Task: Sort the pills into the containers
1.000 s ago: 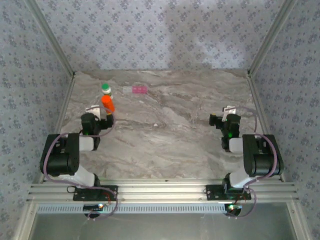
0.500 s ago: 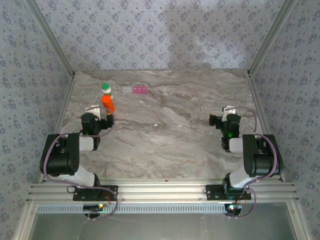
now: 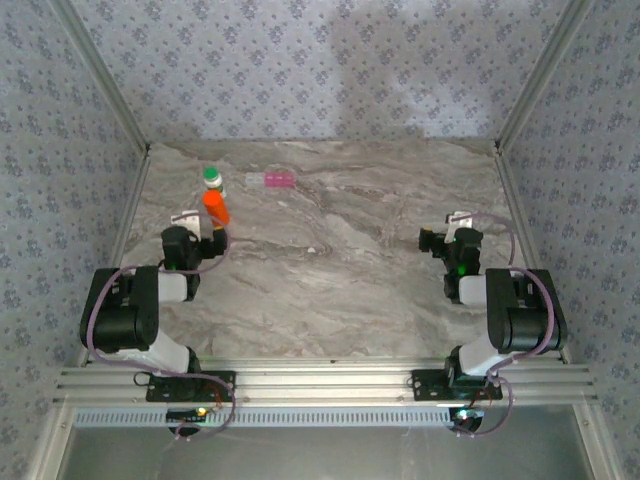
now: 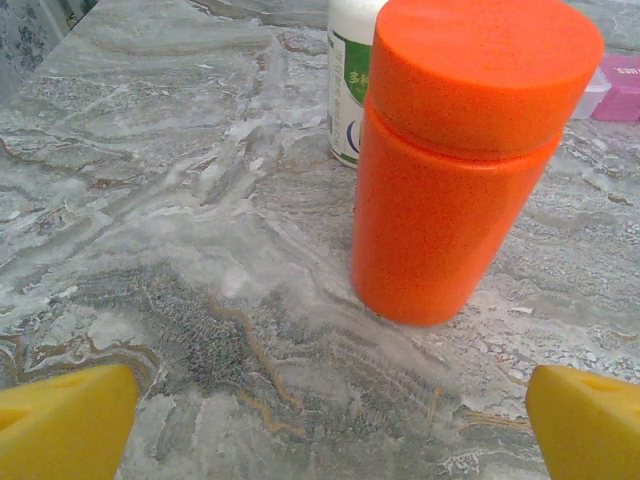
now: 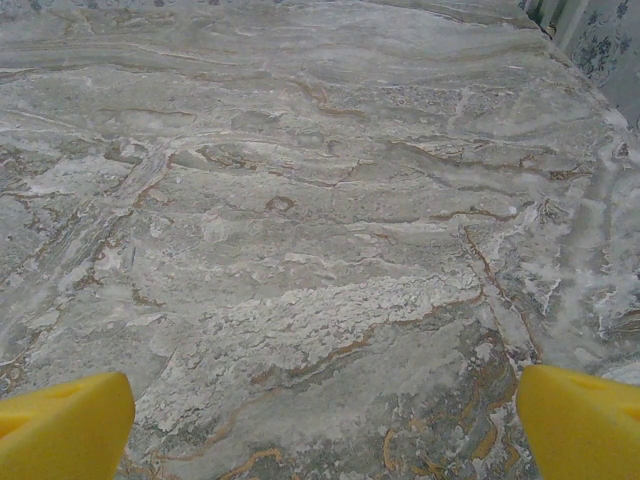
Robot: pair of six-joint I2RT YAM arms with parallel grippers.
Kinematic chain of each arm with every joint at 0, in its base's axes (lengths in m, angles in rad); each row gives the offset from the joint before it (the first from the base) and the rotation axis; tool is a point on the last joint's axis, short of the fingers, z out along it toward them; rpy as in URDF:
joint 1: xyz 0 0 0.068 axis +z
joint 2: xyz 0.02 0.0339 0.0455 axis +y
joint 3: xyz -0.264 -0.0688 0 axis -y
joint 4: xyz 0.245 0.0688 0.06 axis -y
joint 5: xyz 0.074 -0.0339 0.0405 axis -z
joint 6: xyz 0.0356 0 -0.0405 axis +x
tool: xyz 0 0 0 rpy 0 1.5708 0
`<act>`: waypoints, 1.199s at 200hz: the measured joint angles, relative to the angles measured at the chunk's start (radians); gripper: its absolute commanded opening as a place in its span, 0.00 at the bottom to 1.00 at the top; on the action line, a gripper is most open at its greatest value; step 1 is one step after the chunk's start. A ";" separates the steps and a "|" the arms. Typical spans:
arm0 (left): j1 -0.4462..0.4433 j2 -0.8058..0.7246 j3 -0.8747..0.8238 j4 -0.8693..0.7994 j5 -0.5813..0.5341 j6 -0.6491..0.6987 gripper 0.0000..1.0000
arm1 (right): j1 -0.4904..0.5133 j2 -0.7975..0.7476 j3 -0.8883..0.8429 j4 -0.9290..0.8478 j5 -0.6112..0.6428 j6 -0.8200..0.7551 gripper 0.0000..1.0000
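Pill box [image 3: 272, 180] far past L fingers [image 4: 65, 420], beyond orange bottle [image 4: 450, 170]

White bottle [image 4: 348, 95] mostly hidden behind orange bottle [image 4: 450, 180], its top cut off, pill box [image 4: 612, 90] cropped at right edge, compartments too small to tell from above.

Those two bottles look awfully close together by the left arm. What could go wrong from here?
1. The orange bottle stands upright just ahead of the open left jaws, with the white bottle close behind it. A clumsy push forward might topple one into the other.
2. The pill box is small and flat and lies not far to their right. A knocked-over bottle could perhaps roll into it and shift it.
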 measured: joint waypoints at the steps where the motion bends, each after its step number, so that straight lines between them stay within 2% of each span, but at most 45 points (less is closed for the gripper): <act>1: 0.000 0.000 0.000 0.000 0.000 0.000 1.00 | 0.000 0.000 0.000 0.000 0.000 0.000 1.00; 93: -0.015 0.000 0.000 0.000 -0.013 0.001 0.99 | 0.005 0.000 0.000 0.000 0.001 0.000 1.00; 127: -0.024 -0.002 0.000 0.001 -0.053 0.000 0.99 | 0.006 0.000 0.000 0.000 0.001 0.000 1.00; 147: -0.036 -0.031 -0.018 0.011 -0.109 -0.002 0.99 | 0.006 0.000 0.000 0.000 0.002 -0.001 1.00; 199: -0.056 -0.201 -0.085 -0.001 -0.360 -0.080 1.00 | 0.035 0.000 0.000 0.003 0.034 -0.016 1.00; 221: -0.056 -0.264 -0.084 -0.069 -0.460 -0.137 1.00 | 0.059 -0.007 -0.003 0.010 0.079 -0.019 1.00; 240: -0.055 -0.330 -0.069 -0.198 -0.565 -0.224 1.00 | 0.074 -0.046 -0.002 -0.016 0.152 -0.019 1.00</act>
